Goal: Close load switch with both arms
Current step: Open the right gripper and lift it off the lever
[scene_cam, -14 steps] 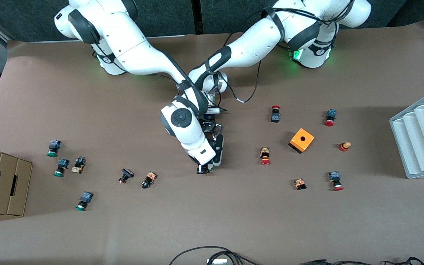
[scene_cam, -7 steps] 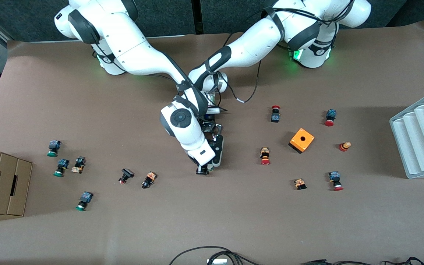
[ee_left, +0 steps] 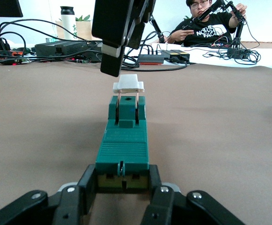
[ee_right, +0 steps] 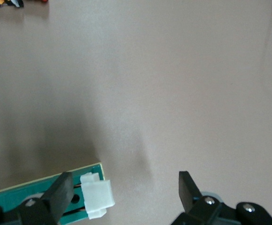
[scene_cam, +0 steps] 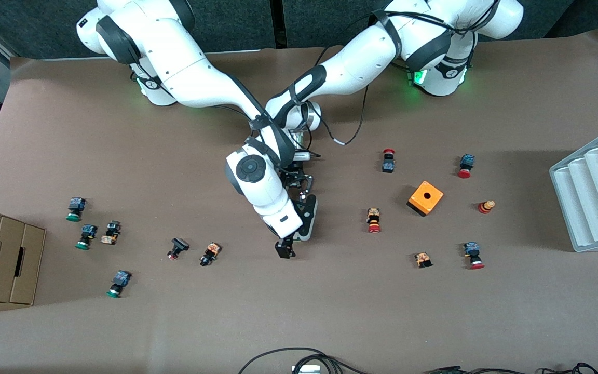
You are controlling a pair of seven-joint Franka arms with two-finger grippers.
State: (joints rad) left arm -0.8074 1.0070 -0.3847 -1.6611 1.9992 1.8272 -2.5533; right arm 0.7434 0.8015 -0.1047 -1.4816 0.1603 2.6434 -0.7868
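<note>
The load switch (ee_left: 123, 140), a narrow dark-green block, lies on the brown table near its middle. My left gripper (ee_left: 122, 182) is shut on one end of it, with a finger (ee_left: 90, 180) on each side. At the block's free end the white lever (ee_left: 128, 84) sticks out on two thin copper bars. My right gripper (ee_right: 124, 185) hangs open over that end; one finger (ee_right: 60, 193) is beside the lever (ee_right: 96, 195) and the other stands well apart. In the front view the right arm's hand (scene_cam: 284, 248) covers the switch.
Small red- and green-capped push buttons lie scattered toward both ends of the table. An orange cube (scene_cam: 425, 198) sits toward the left arm's end, with a grey ribbed tray (scene_cam: 595, 192) at that edge. A cardboard box (scene_cam: 3, 254) stands at the right arm's end.
My right gripper has opened, let go of the white lever and shifted slightly toward the front camera. The left gripper keeps its hold and has not moved.
</note>
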